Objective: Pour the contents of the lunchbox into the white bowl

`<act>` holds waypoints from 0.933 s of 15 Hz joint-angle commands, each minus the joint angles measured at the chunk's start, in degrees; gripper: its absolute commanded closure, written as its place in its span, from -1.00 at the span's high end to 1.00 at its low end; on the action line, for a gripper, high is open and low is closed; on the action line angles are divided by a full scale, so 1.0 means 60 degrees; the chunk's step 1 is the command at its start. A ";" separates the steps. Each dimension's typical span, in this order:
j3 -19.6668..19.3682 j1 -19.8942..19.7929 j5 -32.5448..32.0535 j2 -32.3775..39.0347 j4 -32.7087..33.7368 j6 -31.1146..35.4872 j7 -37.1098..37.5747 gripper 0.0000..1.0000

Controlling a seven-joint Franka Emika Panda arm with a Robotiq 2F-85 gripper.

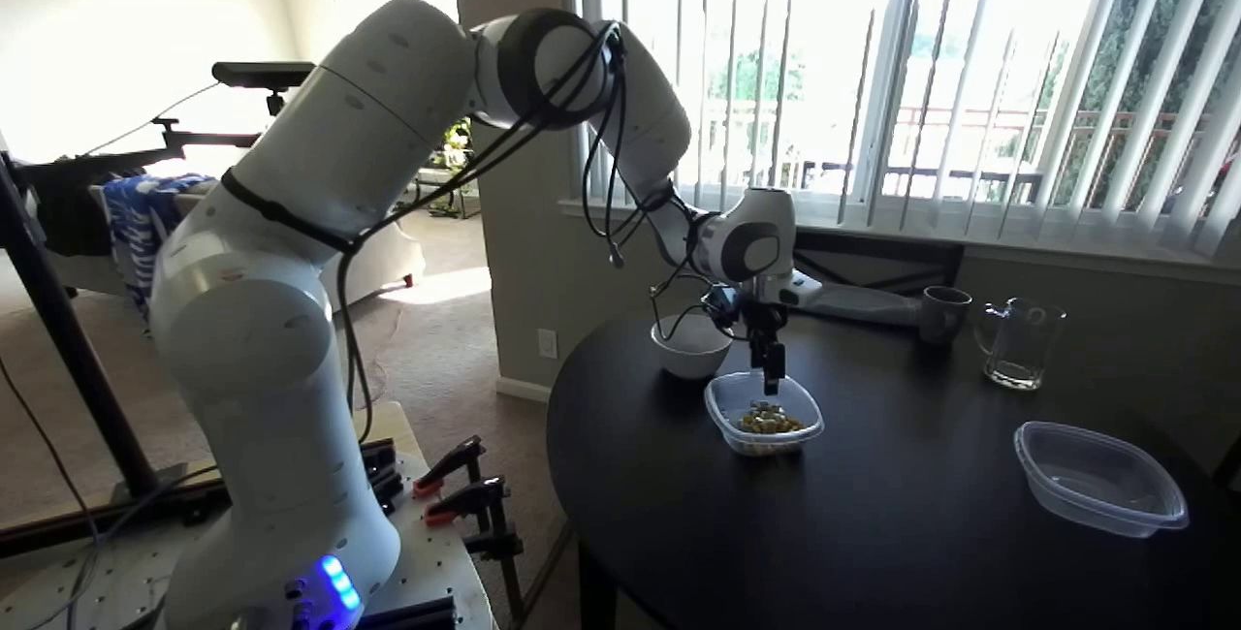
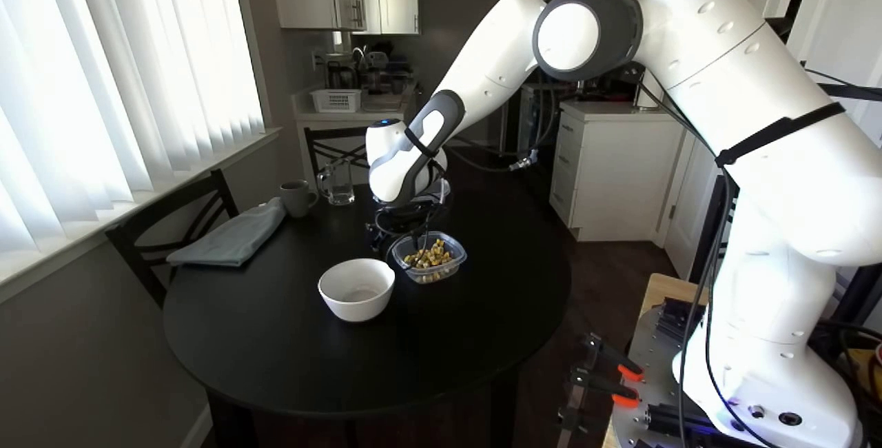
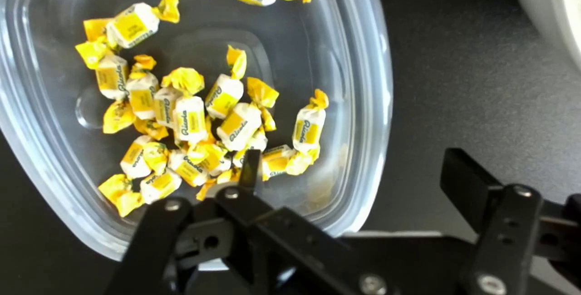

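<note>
The lunchbox, a translucent container with a whitish rim, stands upright on the dark table in both exterior views (image 1: 812, 428) (image 2: 456, 263) and fills much of the wrist view (image 3: 379, 104). Its contents, a heap of yellow-and-white wrapped candies (image 3: 188, 120), lie inside it (image 1: 769, 419) (image 2: 431, 255). The white bowl (image 2: 356, 307) stands close beside it (image 1: 690, 359); only its edge shows in the wrist view (image 3: 551, 9). My gripper (image 3: 358, 172) is open and holds nothing. In the wrist view one finger overlaps the lunchbox's inside and the other is outside its wall, on the bowl's side.
A wider clear container (image 1: 1100, 480) stands on the round dark table (image 1: 873, 543). A grey mug (image 1: 942, 313), a glass mug (image 1: 1023, 344) and a folded grey cloth (image 2: 238, 234) lie toward the window side. A chair (image 2: 179, 217) stands at the table edge.
</note>
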 commanded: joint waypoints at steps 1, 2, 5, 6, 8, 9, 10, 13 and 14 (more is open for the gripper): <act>-0.0019 -0.0042 0.0460 0.0350 0.0698 -0.0830 -0.0270 1.00; 0.0007 -0.0059 0.0513 0.0377 0.0785 -0.1009 -0.0282 0.90; 0.0056 -0.0091 0.0594 0.0482 0.1047 -0.1341 -0.0336 0.39; 0.0055 -0.0093 0.0614 0.0494 0.1096 -0.1414 -0.0320 0.29; 0.0043 -0.0090 0.0679 0.0533 0.1214 -0.1590 -0.0256 0.00; 0.0031 -0.0081 0.0713 0.0561 0.1279 -0.1677 -0.0208 -0.14; -0.0013 -0.0046 0.0778 0.0587 0.1360 -0.1870 -0.0009 -0.26; -0.0152 0.0016 0.1011 0.0710 0.1666 -0.2462 0.0675 -0.65; -0.0186 0.0018 0.1077 0.0741 0.1752 -0.2625 0.0935 -0.80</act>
